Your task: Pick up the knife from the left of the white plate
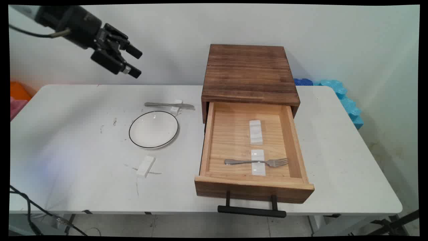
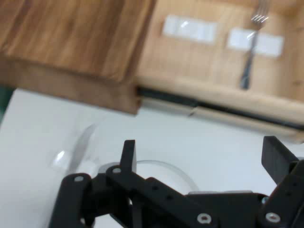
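Main view, gripper: my gripper [image 1: 133, 62] hangs high over the table's far left, empty, its two fingers spread wide and pointing down to the right.
Hand view, gripper: my fingers [image 2: 128, 153] stand well apart with nothing between them; below them lie the plate's rim and the blurred knife.
Nearest things: one knife [image 1: 169, 105] lies across one white rest [image 1: 176, 105] at the far side of the table; one white plate [image 1: 153, 129] with a dark rim sits just in front of it.
Rests, counted: four in all; a second [image 1: 145, 166] lies bare on the table near the plate, and two more are in the drawer, one bare [image 1: 255, 132], one [image 1: 258, 162] under the fork.
Fork: one fork [image 1: 256, 162], in the drawer's front part, tines to the right.
Drawer: one wooden drawer [image 1: 204, 140] stands pulled out of one dark wooden cabinet [image 1: 249, 73], black handle [image 1: 251, 211] overhanging the table's near edge.
Table: one white table [image 1: 73, 140], scuffed near the plate.
Beyond: blue foam [image 1: 344, 97] behind the far right corner.
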